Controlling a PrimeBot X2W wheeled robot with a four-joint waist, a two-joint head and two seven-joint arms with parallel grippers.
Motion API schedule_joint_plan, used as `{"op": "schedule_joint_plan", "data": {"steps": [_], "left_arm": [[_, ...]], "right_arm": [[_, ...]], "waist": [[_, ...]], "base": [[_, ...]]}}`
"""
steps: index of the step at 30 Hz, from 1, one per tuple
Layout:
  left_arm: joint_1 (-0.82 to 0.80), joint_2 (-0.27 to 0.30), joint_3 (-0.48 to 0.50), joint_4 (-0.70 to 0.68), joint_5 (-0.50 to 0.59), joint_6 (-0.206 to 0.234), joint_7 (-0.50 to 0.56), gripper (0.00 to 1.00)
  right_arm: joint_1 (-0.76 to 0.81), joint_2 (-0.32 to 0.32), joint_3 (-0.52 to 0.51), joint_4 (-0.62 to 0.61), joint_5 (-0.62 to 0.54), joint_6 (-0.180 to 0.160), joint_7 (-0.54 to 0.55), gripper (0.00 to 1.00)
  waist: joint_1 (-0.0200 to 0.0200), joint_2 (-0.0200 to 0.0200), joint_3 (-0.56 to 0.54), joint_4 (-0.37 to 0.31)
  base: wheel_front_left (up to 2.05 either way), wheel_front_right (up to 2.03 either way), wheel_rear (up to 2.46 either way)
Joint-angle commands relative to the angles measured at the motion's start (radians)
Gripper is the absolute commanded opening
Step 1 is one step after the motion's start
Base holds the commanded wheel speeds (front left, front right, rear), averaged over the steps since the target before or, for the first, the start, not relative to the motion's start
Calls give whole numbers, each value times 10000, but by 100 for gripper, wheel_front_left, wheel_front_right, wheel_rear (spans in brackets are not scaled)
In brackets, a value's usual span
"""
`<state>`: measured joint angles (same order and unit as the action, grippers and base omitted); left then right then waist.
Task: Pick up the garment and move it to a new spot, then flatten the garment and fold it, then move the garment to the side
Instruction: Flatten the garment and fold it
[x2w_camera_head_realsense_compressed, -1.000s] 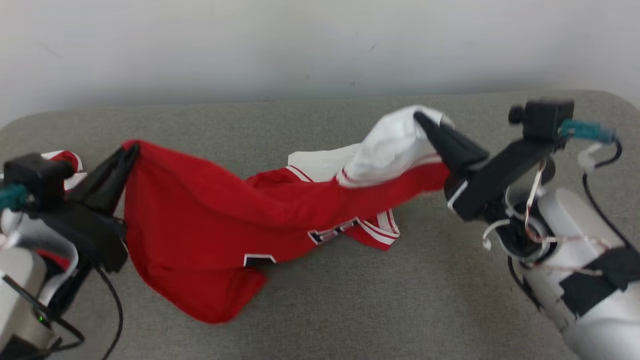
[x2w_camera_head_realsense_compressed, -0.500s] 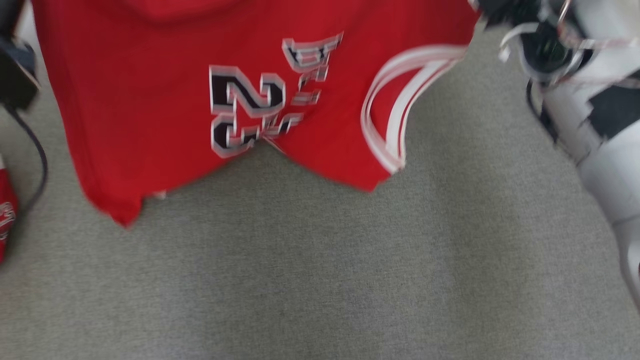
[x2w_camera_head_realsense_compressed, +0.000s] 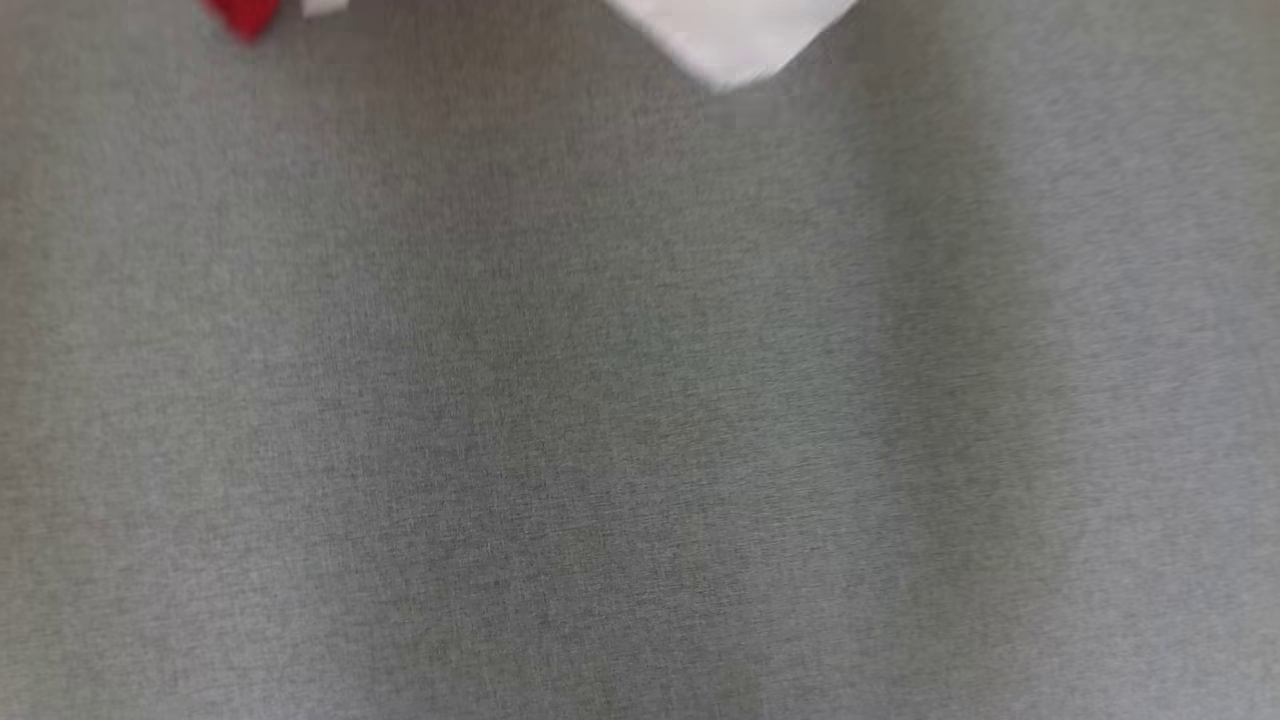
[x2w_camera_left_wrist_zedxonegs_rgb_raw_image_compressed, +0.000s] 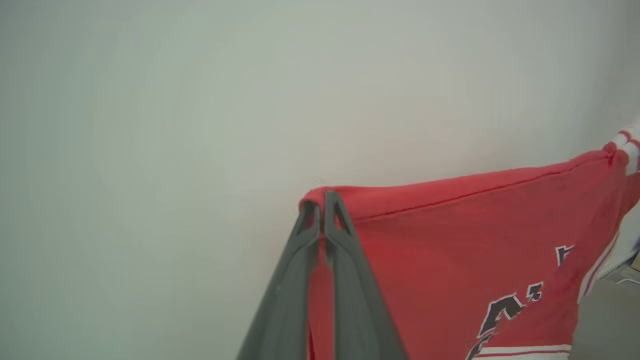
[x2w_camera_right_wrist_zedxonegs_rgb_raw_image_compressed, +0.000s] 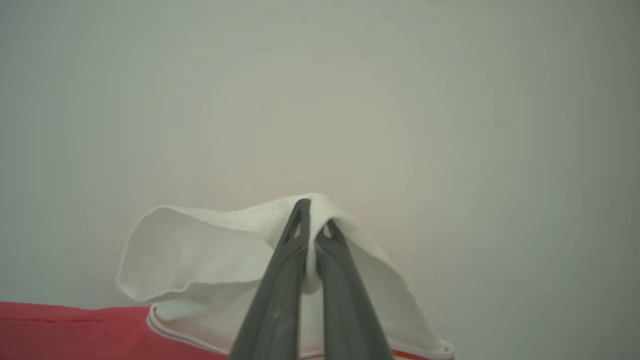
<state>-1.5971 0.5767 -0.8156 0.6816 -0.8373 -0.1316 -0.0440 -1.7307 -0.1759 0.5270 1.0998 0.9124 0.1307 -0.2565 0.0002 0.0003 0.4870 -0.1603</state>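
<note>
so the red basketball jersey (x2w_camera_left_wrist_zedxonegs_rgb_raw_image_compressed: 450, 240) is stretched out in front of a pale wall (x2w_camera_left_wrist_zedxonegs_rgb_raw_image_compressed: 150, 100). The left gripper (x2w_camera_left_wrist_zedxonegs_rgb_raw_image_compressed: 321, 202) has its jaws pinched on the red hem corner, and the right gripper (x2w_camera_right_wrist_zedxonegs_rgb_raw_image_compressed: 315, 220) has its jaws clamped on a white fold. Head view's blurry, but the red and white tips over the grey bench (x2w_camera_head_realsense_compressed: 640, 400) are probably its lower corners.

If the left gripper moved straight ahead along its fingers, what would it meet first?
Beyond the red jersey edge pinched in the left gripper, the pale wall lies ahead. It would probably reach that wall first, though its distance cannot be judged.
</note>
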Motion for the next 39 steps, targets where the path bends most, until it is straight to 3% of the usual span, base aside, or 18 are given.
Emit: {"op": "schedule_joint_plan", "data": {"steps": [1, 5, 9, 14, 17, 28, 39], "left_arm": [[-215, -49, 70, 82, -35, 30, -152, 0], [-1190, -608, 112, 855, 330, 67, -1088, 0], [-1940, -1311, 548, 1424, 244, 319, -1935, 0], [-1931, -1599, 343, 1734, 352, 105, -2139, 0], [-1672, -1713, 207, 1633, 327, 21, -2186, 0], [-51, -1166, 579, -154, 65, 27, -2214, 0], [3053, -766, 1384, -2103, 190, 26, -2216, 0]], "right_arm": [[-126, -84, 42, 55, -220, 0, -52, 0], [-1084, -398, -711, -234, -1224, -2, -114, 0], [-1098, -307, -2299, -1341, -2681, -2, -88, 0], [-269, 233, -2797, -2419, -4104, -2, -93, 0], [288, 326, -2849, -2851, -4264, -2, -93, 0], [1687, 85, -2465, -4051, -3530, -2, -93, 0], [4274, -666, -1172, -5237, -1628, -2, -95, 0]], "waist": [[-2, -3, 274, 109], [-2, -3, 790, 258], [-2, -3, 1384, 423], [-2, -3, 1999, 480], [-2, -3, 2219, 550], [-2, -3, 1911, 785], [-2, -3, 248, 1005]], "base": [[0, 0, 0], [0, 0, 0], [0, 0, 0], [0, 0, 0], [0, 0, 0], [0, 0, 0], [0, 0, 0]]}}
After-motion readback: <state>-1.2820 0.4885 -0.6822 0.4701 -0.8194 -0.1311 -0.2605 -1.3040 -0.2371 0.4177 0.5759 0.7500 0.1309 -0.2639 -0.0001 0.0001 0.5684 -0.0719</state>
